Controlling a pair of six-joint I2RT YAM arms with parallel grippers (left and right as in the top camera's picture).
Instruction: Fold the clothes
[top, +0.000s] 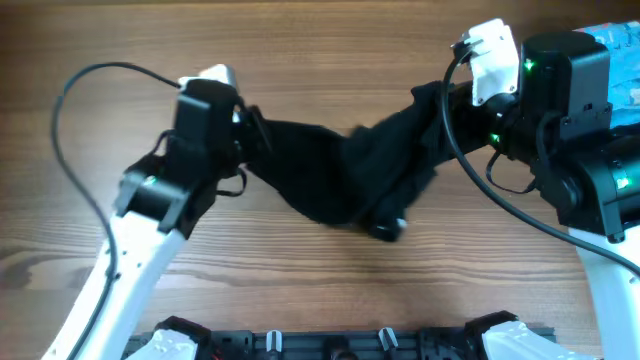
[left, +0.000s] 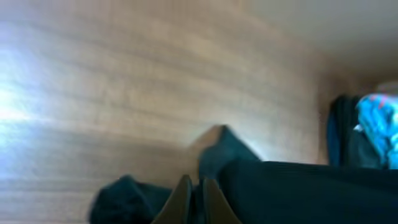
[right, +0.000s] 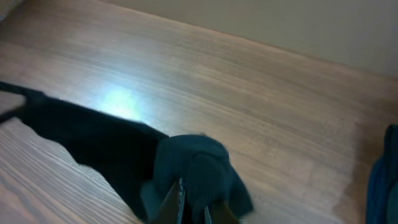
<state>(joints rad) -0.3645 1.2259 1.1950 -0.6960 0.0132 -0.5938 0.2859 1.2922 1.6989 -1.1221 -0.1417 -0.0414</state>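
Note:
The black T-shirt, the clothes (top: 340, 165), is stretched above the wooden table between both arms and sags in the middle, with a bunched lump at its lower edge. My left gripper (top: 248, 122) is shut on its left end; in the left wrist view the left gripper (left: 197, 190) has its fingertips pressed together on a thin fold, with dark cloth (left: 298, 193) running off to the right. My right gripper (top: 445, 100) is shut on the right end; in the right wrist view the right gripper (right: 194, 202) pinches a wad of the fabric (right: 193, 162).
A light-blue garment (top: 620, 40) lies at the back right corner, partly behind the right arm, and shows as the blue garment (left: 376, 127) beside a dark stack (left: 339, 134). A black rail (top: 340, 345) runs along the table's front edge.

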